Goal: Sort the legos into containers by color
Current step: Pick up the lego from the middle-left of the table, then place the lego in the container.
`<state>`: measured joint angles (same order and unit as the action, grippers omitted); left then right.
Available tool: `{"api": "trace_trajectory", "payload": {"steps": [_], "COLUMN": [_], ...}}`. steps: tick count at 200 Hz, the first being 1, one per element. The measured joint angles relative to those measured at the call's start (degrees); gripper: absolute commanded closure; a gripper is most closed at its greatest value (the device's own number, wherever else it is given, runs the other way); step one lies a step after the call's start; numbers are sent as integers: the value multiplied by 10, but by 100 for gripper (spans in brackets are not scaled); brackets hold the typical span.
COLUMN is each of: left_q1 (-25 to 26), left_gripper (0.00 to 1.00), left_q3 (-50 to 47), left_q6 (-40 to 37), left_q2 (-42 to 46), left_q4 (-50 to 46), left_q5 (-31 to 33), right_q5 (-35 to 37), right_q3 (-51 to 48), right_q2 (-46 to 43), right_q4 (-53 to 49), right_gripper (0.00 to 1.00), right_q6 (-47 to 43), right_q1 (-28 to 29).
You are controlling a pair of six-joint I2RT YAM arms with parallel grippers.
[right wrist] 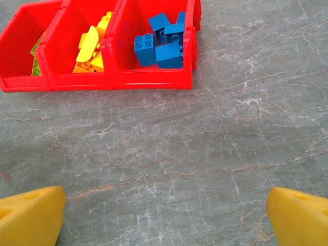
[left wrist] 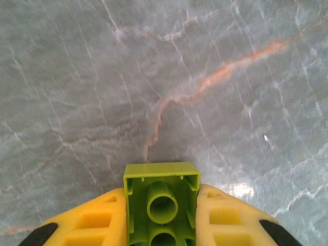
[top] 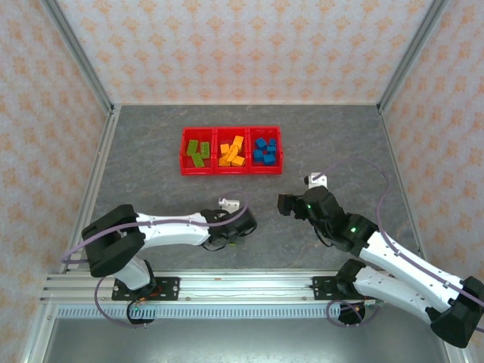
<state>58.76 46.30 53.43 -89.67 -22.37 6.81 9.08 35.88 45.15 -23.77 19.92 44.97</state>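
A red tray (top: pixel 214 171) with three compartments lies at the table's middle back. Green bricks (top: pixel 198 153) fill its left compartment, orange-yellow bricks (top: pixel 232 151) the middle, blue bricks (top: pixel 265 150) the right. My left gripper (top: pixel 240 227) sits low over the table, well in front of the tray, shut on a lime green brick (left wrist: pixel 161 202) whose hollow underside faces the wrist camera. My right gripper (top: pixel 286 204) hovers open in front of the blue compartment, nothing between its yellow fingers (right wrist: pixel 31 215). The right wrist view shows the tray (right wrist: pixel 148 78) with blue bricks (right wrist: pixel 161 43) and orange-yellow bricks (right wrist: pixel 92 48).
Grey marbled tabletop (top: pixel 340 144) spreads around the tray. Patterned walls and metal frame posts (top: pixel 83 68) enclose the back and sides. An aluminium rail (top: pixel 227 291) carries both arm bases at the near edge.
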Motion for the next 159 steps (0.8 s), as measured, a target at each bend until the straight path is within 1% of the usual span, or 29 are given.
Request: {"api": "trace_trajectory", "payload": {"steps": [26, 45, 62, 82, 102, 120, 132, 145, 159], "left_q1": [-29, -56, -90, -158, -252, -331, -376, -407, -426], "left_gripper": [81, 80, 80, 80, 81, 82, 82, 82, 81], "left_q3": [-12, -14, -9, 17, 57, 103, 144, 186, 233], "left_q6": [7, 5, -7, -43, -96, -149, -183, -213, -240], "left_q2": [13, 35, 73, 117, 132, 110, 72, 25, -29], "left_q4": [6, -16, -38, -45, -35, -27, -22, -19, -18], "left_q5": [7, 31, 59, 79, 85, 84, 80, 70, 63], "right_q5": [0, 2, 2, 4, 6, 6, 6, 6, 7], "right_q3": [0, 0, 0, 0, 0, 0, 0, 0, 0], "right_q2": [0, 0, 0, 0, 0, 0, 0, -1, -2], "right_q4": [0, 0, 0, 0, 0, 0, 0, 0, 0], "right_gripper": [0, 0, 0, 0, 0, 0, 0, 0, 0], "right_q6": [0, 0, 0, 0, 0, 0, 0, 0, 0], "right_q1": [0, 0, 0, 0, 0, 0, 0, 0, 0]}}
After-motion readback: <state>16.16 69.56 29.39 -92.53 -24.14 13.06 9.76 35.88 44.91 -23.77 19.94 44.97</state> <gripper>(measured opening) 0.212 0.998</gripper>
